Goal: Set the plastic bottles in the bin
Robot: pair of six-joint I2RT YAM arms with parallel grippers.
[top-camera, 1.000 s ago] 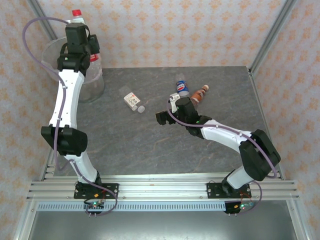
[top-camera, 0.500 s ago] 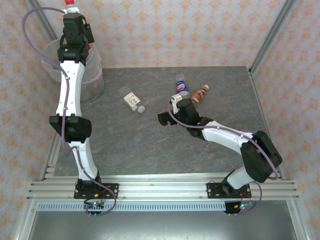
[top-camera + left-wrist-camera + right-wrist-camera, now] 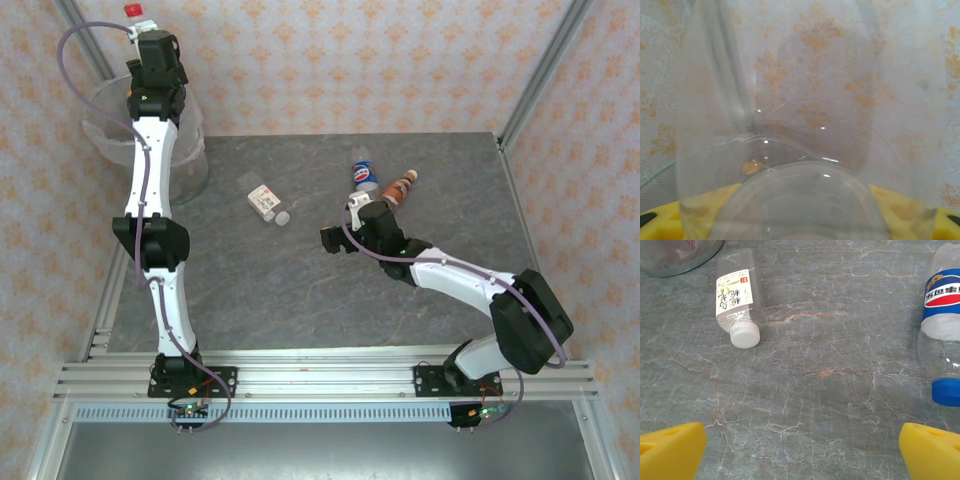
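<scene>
far left, the bin (image 3: 188, 165) sits at the back corner of the surface (image 3: 300, 290). the left hand (image 3: 148, 38) is raised high above it, pads clamped either side of a clear red-cap bottle (image 3: 805, 150), cap pointing away from the arm. it's held over the rim so a release should drop it straight in, i'd say. this one looks like the step in hand.

moving right, a white-label bottle (image 3: 735, 295) lies on its side on the surface, near the bin but apart from it, white cap towards the arms.

next, the right hand (image 3: 802, 455) is low over bare stone, yellow pads wide apart with nothing between them. it sits between the white-label bottle and a blue-label bottle (image 3: 942, 335), both in its wrist view, so it looks lined up to pick one. the blue one seems nearer.

furthest right, a brown bottle (image 3: 402, 186) lies just beside the blue one. whether they touch, i can't tell. three on the surface are yet to go in.
</scene>
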